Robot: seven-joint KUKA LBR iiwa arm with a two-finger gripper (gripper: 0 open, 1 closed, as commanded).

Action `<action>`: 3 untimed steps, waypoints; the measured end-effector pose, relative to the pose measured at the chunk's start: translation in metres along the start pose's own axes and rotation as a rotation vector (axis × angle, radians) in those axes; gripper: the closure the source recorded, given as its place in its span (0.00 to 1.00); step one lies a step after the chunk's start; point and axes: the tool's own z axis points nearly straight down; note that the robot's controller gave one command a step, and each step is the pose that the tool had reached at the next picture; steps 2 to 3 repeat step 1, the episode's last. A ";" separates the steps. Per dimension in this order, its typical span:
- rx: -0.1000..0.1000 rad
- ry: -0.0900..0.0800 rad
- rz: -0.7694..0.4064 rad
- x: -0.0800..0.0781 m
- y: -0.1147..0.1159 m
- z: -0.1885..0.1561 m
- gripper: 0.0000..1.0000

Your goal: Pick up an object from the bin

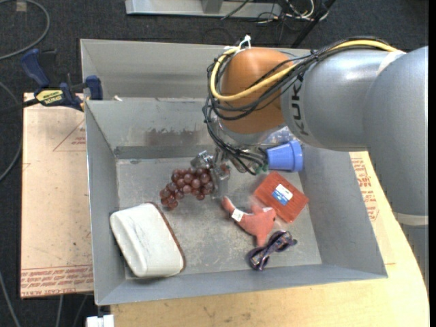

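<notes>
Seven loose things in the grey bin, 1 of each: 1 bunch of fake grapes, 1 white pad, 1 blue cup, 1 orange-red packet, 1 salmon-pink toy, 1 pr purple sunglasses, 1 clear crinkled plastic item. The gripper sits at the grapes' upper-right end, partly under the orange wrist cover. Can't tell if it touches the top berries or is just over them, nor whether it's spread or pressed together. Grapes: dark red, round berries in a tight cluster, running diagonally, approx. mid-floor of the bin. Rel. to grapes: pad below-left, near; cup to the right, beyond the gripper; packet right and a bit lower, w/ a blue-white label; toy below-right, w/ a small white tag; sunglasses furthest off, below-right past the toy.
</notes>
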 end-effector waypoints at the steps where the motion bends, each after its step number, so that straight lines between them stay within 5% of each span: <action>1: 0.001 -0.004 0.000 -0.001 0.000 -0.009 1.00; 3: 0.001 -0.004 0.000 -0.001 0.000 -0.009 1.00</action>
